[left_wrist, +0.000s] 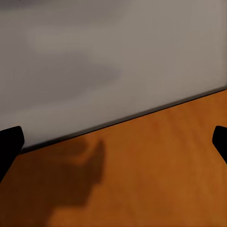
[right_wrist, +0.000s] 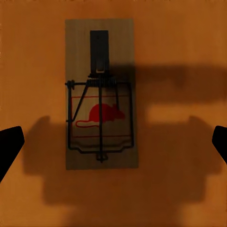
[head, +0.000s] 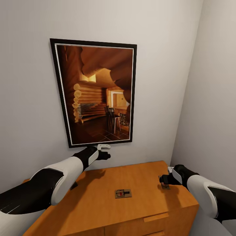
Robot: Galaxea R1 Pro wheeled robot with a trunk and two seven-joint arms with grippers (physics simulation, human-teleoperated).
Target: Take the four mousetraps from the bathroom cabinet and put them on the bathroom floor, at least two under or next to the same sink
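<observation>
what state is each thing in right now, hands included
mousetrap: lying flat on the cabinet top, untouched
second mousetrap: flat on the wood, below the right hand, not gripped
cabinet: drawers shut
left hand: open, empty, near the wall
right hand: open, empty

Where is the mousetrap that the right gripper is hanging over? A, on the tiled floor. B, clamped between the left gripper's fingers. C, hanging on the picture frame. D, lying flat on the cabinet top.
D: the mousetrap lies flat on the cabinet top's orange wood, with the right gripper open above it.
</observation>
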